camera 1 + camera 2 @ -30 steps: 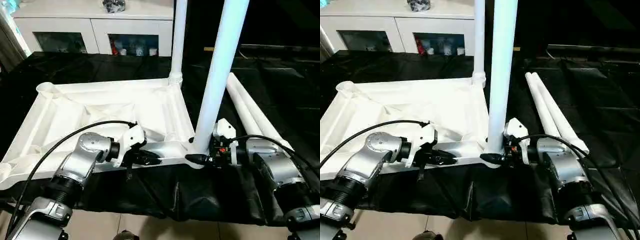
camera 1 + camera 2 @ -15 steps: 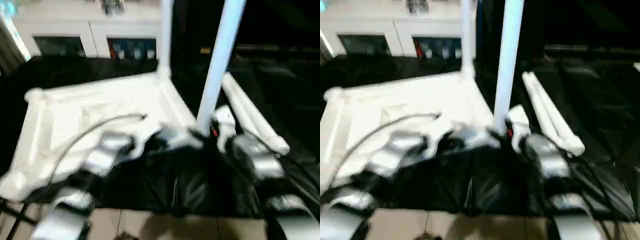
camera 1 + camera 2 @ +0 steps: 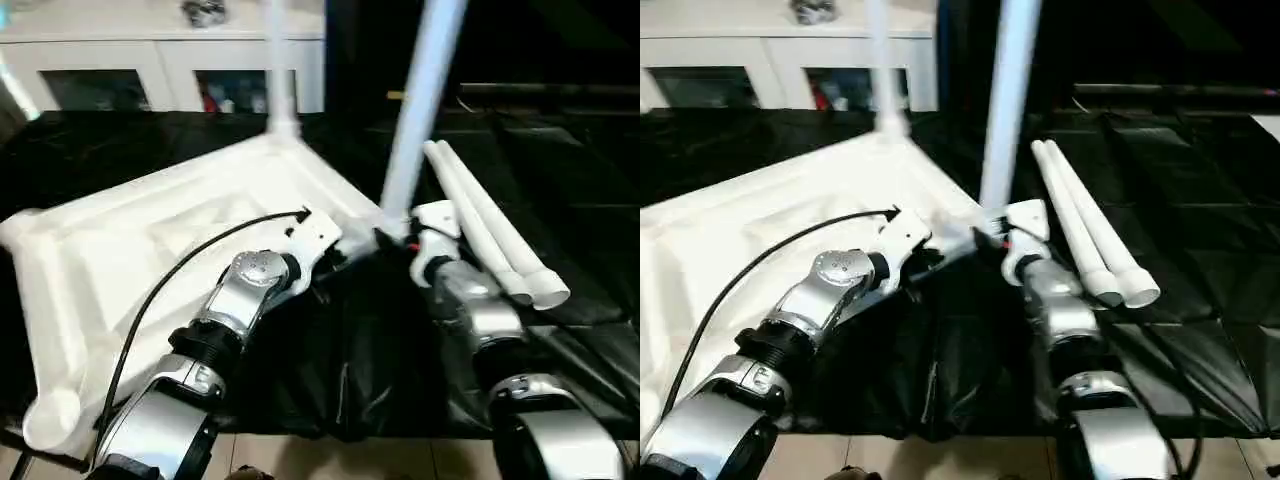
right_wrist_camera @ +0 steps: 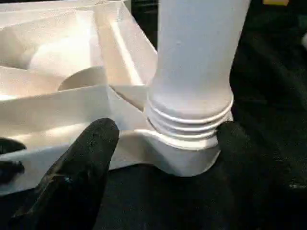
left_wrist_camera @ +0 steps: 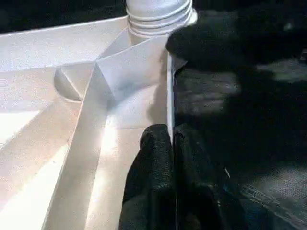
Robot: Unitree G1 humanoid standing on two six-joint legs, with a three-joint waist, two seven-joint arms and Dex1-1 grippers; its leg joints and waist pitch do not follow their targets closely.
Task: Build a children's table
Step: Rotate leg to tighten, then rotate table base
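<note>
The white tabletop (image 3: 150, 240) lies underside up on the black-covered table (image 3: 560, 180), with two legs standing in its corner sockets. The near leg (image 4: 192, 72) rises just beyond the right pincer (image 4: 163, 143), whose fingers (image 4: 86, 158) stand wide apart on either side of the leg's ribbed base. The left pincer (image 5: 172, 143) is pinched together on the tabletop's thin edge wall, near that leg. Two loose legs (image 3: 490, 230) lie beside the tabletop.

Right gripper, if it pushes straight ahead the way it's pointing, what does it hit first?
Most likely the threaded base of the near upright leg, seated in the tabletop's corner socket. The right gripper has one finger on each side of that joint, jaws open, so little room remains ahead.
</note>
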